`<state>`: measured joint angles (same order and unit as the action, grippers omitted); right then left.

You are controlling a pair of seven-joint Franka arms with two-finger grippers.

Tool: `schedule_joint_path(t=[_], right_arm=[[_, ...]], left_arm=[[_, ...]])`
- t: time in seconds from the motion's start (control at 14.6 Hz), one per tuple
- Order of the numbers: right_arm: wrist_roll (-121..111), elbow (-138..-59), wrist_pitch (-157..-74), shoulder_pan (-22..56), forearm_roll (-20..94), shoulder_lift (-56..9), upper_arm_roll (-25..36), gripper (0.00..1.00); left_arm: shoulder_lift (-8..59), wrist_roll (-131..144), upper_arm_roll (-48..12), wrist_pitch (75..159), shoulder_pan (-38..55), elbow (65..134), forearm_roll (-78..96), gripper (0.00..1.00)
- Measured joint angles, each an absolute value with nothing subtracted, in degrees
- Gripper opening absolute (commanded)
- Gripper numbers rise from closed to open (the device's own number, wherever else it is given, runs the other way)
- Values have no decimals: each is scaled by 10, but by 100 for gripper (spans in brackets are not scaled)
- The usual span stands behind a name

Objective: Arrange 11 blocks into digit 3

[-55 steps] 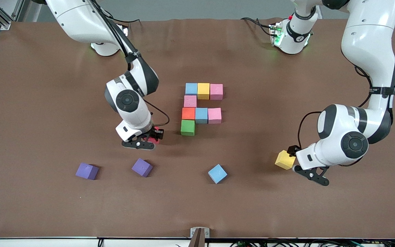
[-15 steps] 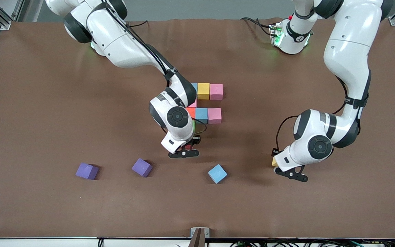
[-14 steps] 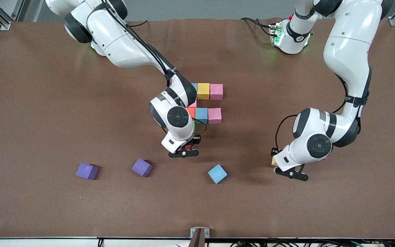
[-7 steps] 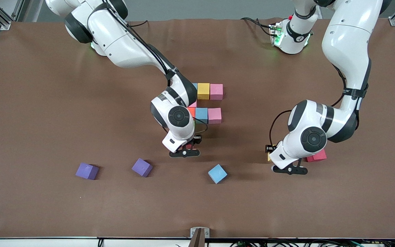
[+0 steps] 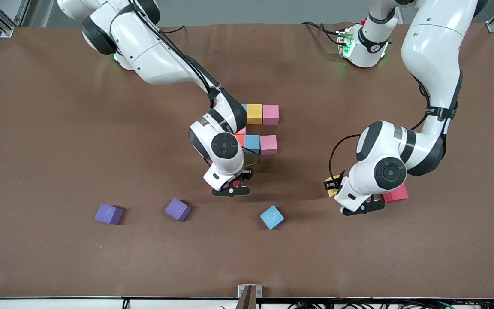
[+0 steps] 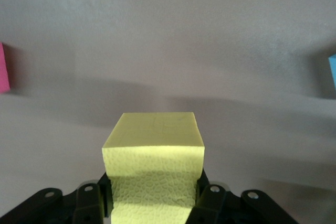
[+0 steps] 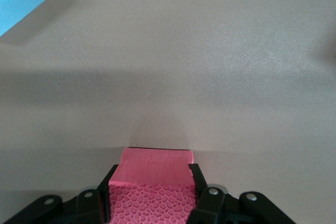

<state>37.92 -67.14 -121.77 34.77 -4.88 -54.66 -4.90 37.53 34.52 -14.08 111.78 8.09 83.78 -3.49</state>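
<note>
- Blocks already placed form a partial figure near the table's middle: a yellow block [image 5: 254, 113] and a pink block [image 5: 270, 114] touch in the row farthest from the front camera, with a sliver of blue showing at the yellow one's other side under the right arm.
- Nearer the camera sits a second row: an orange block [image 5: 240, 139], partly hidden by the right arm, a blue block [image 5: 252, 144] and another pink block [image 5: 268, 144], all touching.
- A pink edge [image 5: 242, 130] peeks out between the two rows beside the right arm's wrist.
- The right gripper [image 5: 232, 187] is low over the table just nearer the camera than the figure, its fingers clamped on a reddish-pink block [image 7: 151, 182].
- The left gripper [image 5: 344, 195] is up over the table toward the left arm's end, clamped on a second yellow block [image 6: 153, 153].
- A red block [image 5: 396, 194] lies on the table beside the left gripper, partly under the left arm's wrist.
- A loose blue block [image 5: 272, 217] rests turned at an angle, nearer the camera than the figure.
- Two purple cubes [image 5: 109, 213] [image 5: 177, 209] lie toward the right arm's end, apart from each other.
</note>
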Motion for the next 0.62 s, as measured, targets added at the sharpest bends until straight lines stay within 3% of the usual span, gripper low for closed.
schedule_joint_path(t=[0.62], right_arm=[[380,-671,-1218,348,-49,-547,-49,0]], left_arm=[[373,479,-171,1090,81,835,-32,17]])
